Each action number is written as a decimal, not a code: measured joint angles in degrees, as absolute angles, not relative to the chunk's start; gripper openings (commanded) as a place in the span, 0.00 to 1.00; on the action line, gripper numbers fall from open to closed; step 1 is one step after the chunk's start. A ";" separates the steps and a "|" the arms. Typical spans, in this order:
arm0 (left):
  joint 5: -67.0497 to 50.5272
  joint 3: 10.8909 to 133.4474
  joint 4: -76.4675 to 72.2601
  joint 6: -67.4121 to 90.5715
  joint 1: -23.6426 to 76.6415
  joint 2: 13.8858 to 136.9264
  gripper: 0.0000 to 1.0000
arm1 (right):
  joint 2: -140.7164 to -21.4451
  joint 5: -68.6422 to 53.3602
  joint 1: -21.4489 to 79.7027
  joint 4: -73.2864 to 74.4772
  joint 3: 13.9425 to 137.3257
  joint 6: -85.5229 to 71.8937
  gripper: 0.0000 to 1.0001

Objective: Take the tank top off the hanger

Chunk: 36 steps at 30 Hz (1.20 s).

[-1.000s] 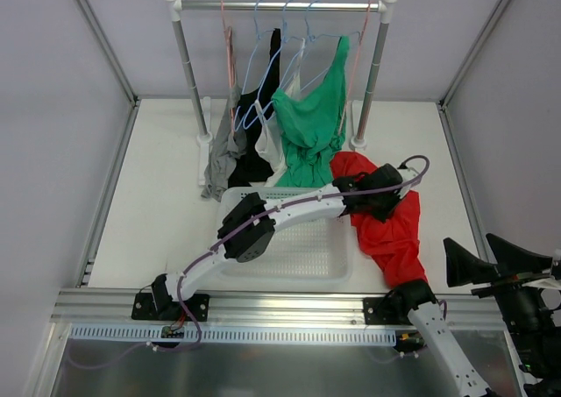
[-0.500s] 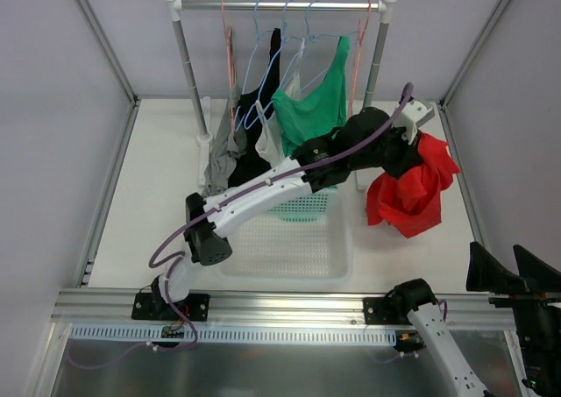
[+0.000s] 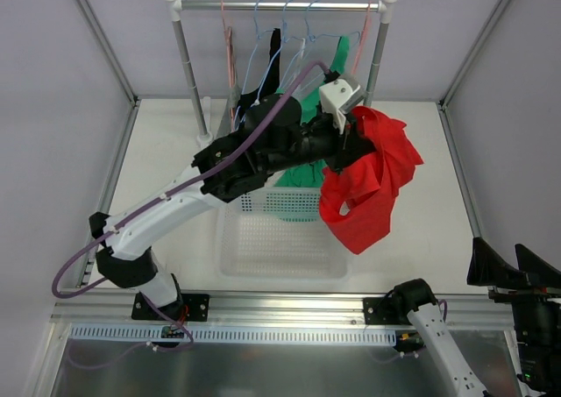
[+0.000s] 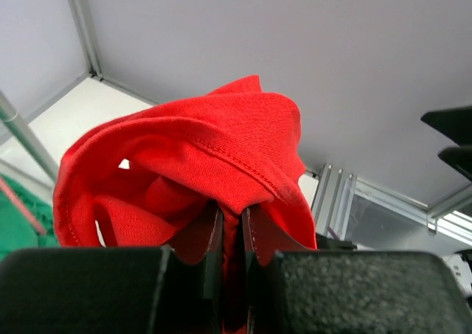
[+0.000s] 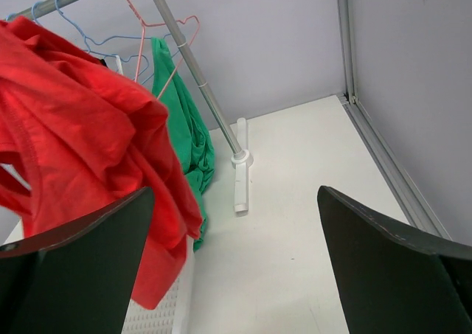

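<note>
My left gripper (image 3: 354, 139) is shut on a red tank top (image 3: 370, 187) and holds it high in the air, over the right end of the white basket (image 3: 279, 250). The top hangs free of any hanger. In the left wrist view the fingers (image 4: 212, 231) pinch a fold of the red cloth (image 4: 184, 146). A bare pink hanger (image 3: 359, 36) hangs at the right end of the rack rail (image 3: 280, 5). My right gripper (image 3: 513, 272) is open and empty at the near right corner; in its own view (image 5: 236, 201) the red top (image 5: 74, 127) hangs to the left.
A green tank top (image 3: 296, 176) hangs on the rail behind my left arm, also in the right wrist view (image 5: 184, 127). A black garment (image 3: 273, 46) and blue hangers (image 3: 259, 55) hang further left. The rack's right post (image 3: 375, 60) stands close behind the red top.
My left arm has lifted the red tank top off the table at the right, swung it up past the rack post, then left, to above the basket. The right arm has drawn back slightly.
</note>
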<state>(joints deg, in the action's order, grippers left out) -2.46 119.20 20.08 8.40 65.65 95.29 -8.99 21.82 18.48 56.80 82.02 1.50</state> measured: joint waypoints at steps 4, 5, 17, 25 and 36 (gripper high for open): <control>-0.43 112.07 20.14 7.84 65.65 88.68 0.00 | -9.02 21.58 18.50 56.10 80.88 1.26 1.00; 0.69 109.86 20.10 7.79 65.65 87.02 0.00 | -9.02 21.39 18.50 55.94 80.68 1.10 1.00; 13.78 80.58 21.82 10.09 64.71 72.23 0.00 | -9.13 17.69 18.57 53.54 77.17 -0.71 0.99; 15.40 69.95 21.43 15.27 59.20 67.02 0.00 | -9.23 14.70 18.59 51.18 74.08 -2.59 0.99; 9.15 63.66 16.64 20.78 60.01 73.43 0.00 | -9.93 11.66 18.59 48.97 70.78 -3.01 1.00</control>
